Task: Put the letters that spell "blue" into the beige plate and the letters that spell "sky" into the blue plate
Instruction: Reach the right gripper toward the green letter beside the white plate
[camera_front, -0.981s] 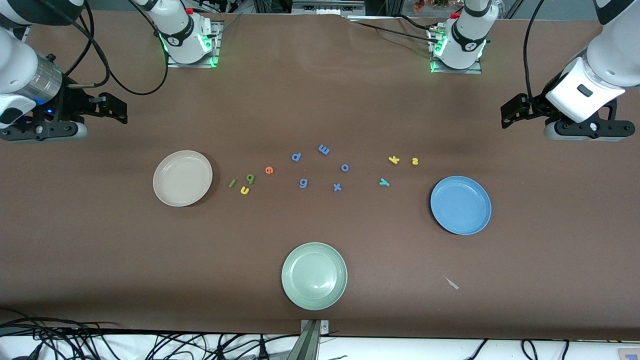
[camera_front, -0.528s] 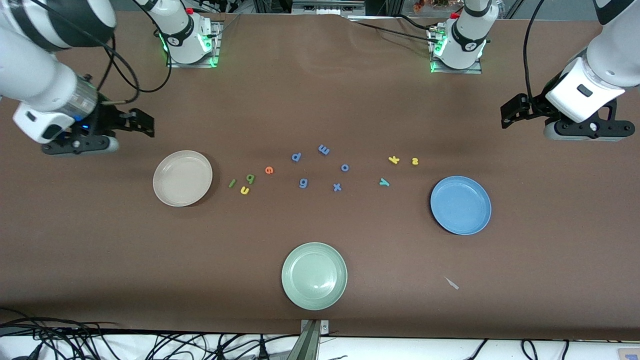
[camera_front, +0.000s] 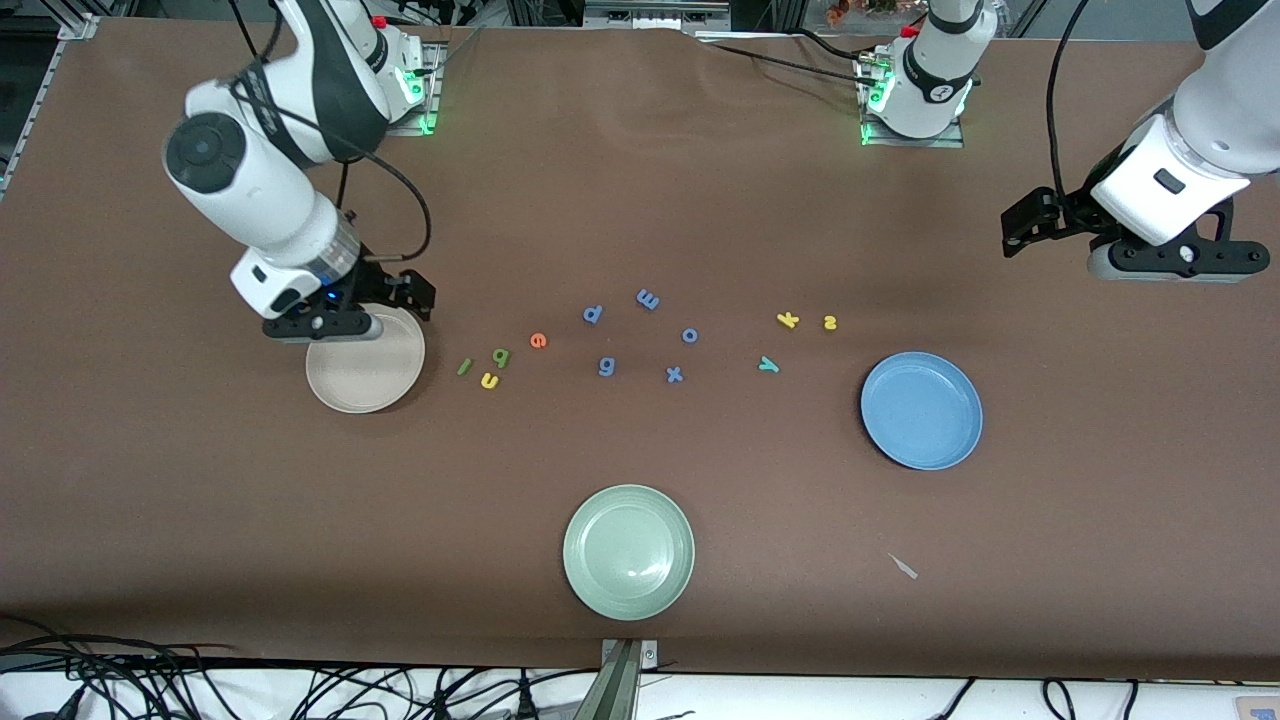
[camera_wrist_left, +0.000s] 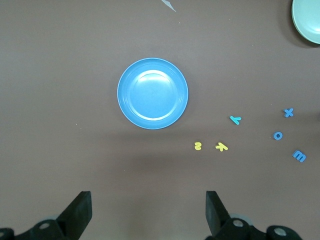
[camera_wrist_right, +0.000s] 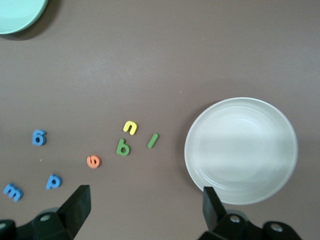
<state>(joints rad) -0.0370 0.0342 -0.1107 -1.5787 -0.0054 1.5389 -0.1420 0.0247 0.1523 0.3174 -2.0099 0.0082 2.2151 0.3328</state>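
The beige plate (camera_front: 372, 378) (camera_wrist_right: 241, 150) lies toward the right arm's end. Beside it sit the green l (camera_front: 464, 367) (camera_wrist_right: 153, 140), green b (camera_front: 500, 356) (camera_wrist_right: 122, 147), yellow u (camera_front: 489, 380) (camera_wrist_right: 130, 127) and orange e (camera_front: 538, 340) (camera_wrist_right: 93, 161). My right gripper (camera_front: 322, 328) (camera_wrist_right: 145, 200) hangs open and empty over that plate's rim. The blue plate (camera_front: 921, 410) (camera_wrist_left: 152, 93) has the yellow k (camera_front: 788, 320) (camera_wrist_left: 221, 146), yellow s (camera_front: 829, 322) (camera_wrist_left: 198, 146) and teal y (camera_front: 768, 365) (camera_wrist_left: 235, 119) next to it. My left gripper (camera_front: 1165, 262) (camera_wrist_left: 147, 205) waits open above the table's end.
Periwinkle letters lie mid-table: p (camera_front: 592, 314), m (camera_front: 648, 298), o (camera_front: 690, 335), g (camera_front: 606, 366) and x (camera_front: 674, 374). A pale green plate (camera_front: 628, 551) sits near the front edge. A small pale scrap (camera_front: 903, 566) lies nearer the camera than the blue plate.
The right arm has swung in from its end of the table until its gripper is over the beige plate's rim. The left arm and all the letters have stayed put.
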